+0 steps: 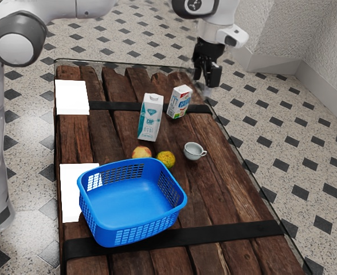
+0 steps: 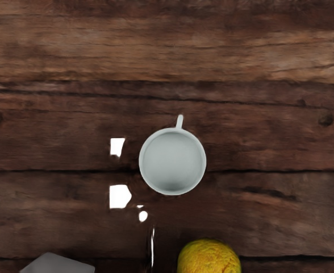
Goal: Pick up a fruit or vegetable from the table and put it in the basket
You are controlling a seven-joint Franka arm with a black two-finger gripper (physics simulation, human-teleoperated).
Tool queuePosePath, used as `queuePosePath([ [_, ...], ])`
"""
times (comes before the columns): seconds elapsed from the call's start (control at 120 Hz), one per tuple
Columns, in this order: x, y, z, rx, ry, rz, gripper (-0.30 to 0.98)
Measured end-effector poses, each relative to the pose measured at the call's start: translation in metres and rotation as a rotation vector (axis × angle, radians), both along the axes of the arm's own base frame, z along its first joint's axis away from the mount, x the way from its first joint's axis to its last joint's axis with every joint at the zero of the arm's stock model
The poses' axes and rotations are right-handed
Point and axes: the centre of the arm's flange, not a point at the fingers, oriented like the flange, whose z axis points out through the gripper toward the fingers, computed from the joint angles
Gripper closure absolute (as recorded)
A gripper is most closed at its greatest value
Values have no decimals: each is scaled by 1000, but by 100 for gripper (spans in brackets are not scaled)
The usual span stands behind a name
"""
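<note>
Two fruits sit on the wooden table (image 1: 228,192) in the exterior view, outside the blue basket (image 1: 131,203) and just beside its rim; the reddish one (image 1: 141,152) is next to the yellow one (image 1: 166,158), and a small cup (image 1: 192,151) is near the yellow one, on the exterior view's right; farther back, there's the tall carton (image 1: 150,117) and the shorter carton (image 1: 180,102), both upright; and up above them all hangs the gripper (image 1: 207,77), released, fingers apart, high over the table.

Over to the wrist view; here's the cup from above, pale inside, its handle pointing away from the yellow fruit; that fruit is partly in sight, near the cup and apart from it; bright white patches (image 2: 120,196) gleam on the dark planks.
</note>
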Motion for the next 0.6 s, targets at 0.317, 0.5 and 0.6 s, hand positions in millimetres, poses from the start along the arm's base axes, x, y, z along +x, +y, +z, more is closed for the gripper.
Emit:
queuePosePath([
  [0.317,-2,-70,13,2,-22,-105,0],
  [0.5,1,-89,5,19,-10,-125,0],
  [0.6,6,-70,1,23,-3,-84,0],
])
